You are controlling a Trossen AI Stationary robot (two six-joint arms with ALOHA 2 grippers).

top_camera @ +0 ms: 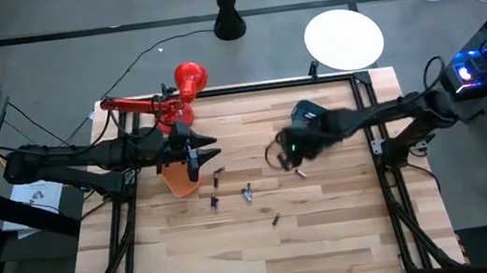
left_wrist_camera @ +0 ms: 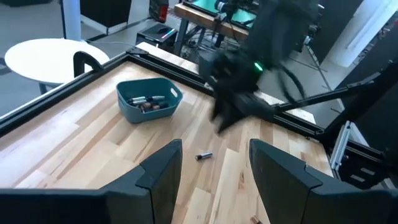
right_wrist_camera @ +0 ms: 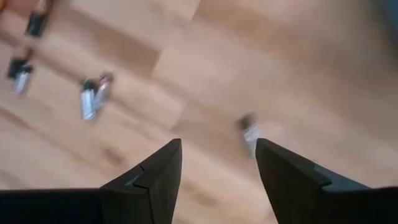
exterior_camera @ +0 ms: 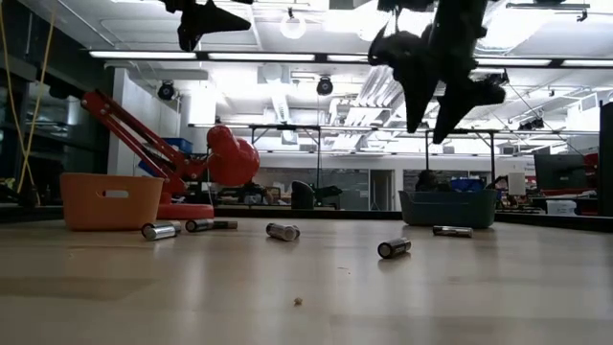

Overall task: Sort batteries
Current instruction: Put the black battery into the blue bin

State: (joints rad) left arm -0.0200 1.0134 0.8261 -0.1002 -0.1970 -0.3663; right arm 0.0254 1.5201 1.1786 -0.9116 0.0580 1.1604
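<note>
Several batteries (top_camera: 247, 193) are lying loose mid-tabletop (top_camera: 332, 238), awaiting sorting. The right end effector (right_wrist_camera: 217, 163) is hovering spread and empty over one; the left end effector (left_wrist_camera: 211, 163) is waiting spread above the orange bin (top_camera: 180, 180). Farther off, the teal bin (left_wrist_camera: 149, 99) is holding a few (partly done).

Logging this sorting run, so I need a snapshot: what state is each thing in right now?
Left gripper: open, empty, above the orange bin.
Right gripper: open, empty, over the table.
Teal bin: upright, batteries inside.
Loose batteries: lying scattered on the table.
Red lamp: at the table's far edge.
</note>
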